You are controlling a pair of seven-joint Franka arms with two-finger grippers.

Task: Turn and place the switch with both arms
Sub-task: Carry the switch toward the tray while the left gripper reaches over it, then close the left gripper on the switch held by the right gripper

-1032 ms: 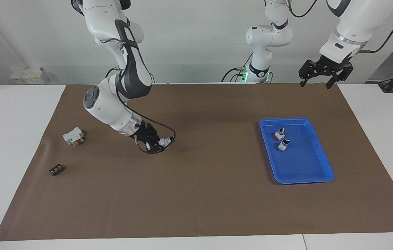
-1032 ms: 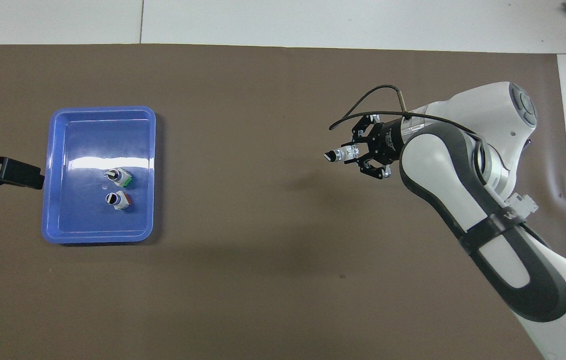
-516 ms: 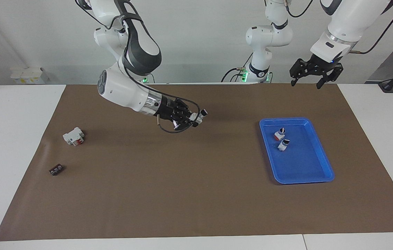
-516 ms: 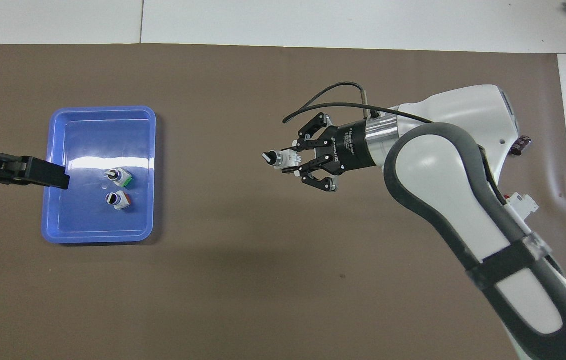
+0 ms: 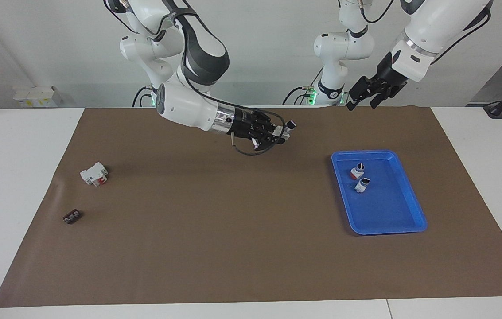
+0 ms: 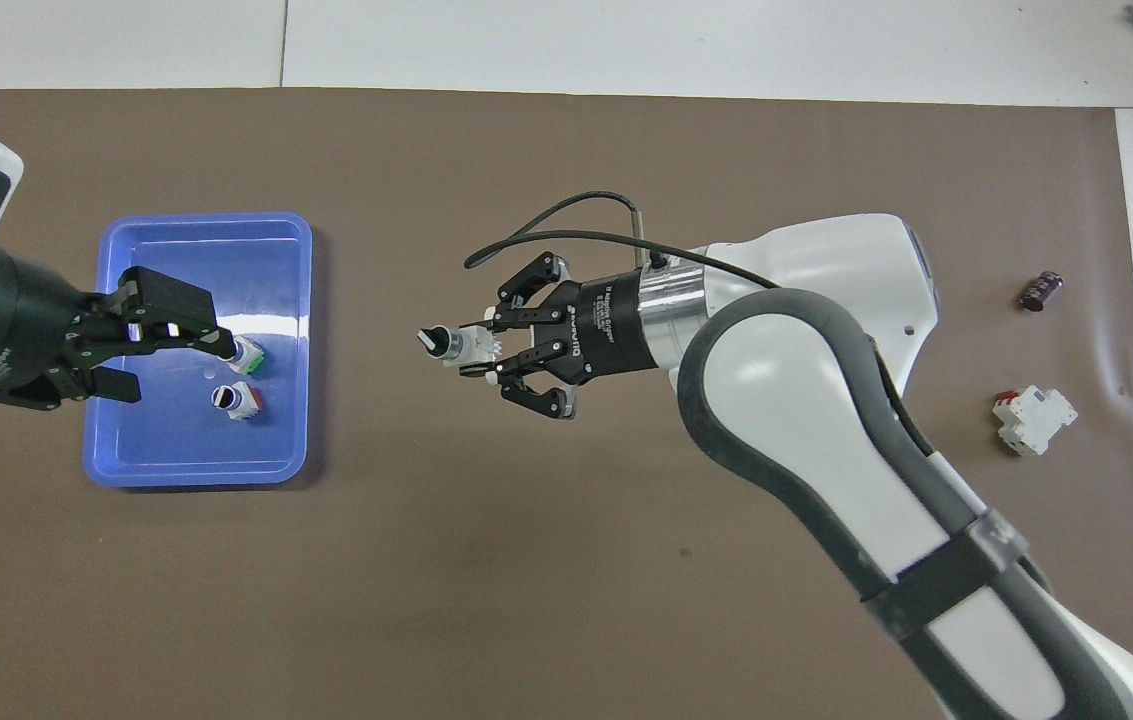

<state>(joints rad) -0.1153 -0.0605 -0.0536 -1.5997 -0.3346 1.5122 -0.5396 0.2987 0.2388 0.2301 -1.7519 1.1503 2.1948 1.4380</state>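
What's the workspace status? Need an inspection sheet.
Surface: brown mat on a white table, flat.
Job's things: held switch in the air over mid-mat; blue tray holds green-based switch and red-based switch.
Clutter: white block with red part and separate small dark piece, toward the right arm's end.
Grippers: right gripper jaws shut on held switch; left gripper raised above the tray, jaws open, empty.
Cables: black loop at right wrist, hanging free.
Surroundings: white box by wall.
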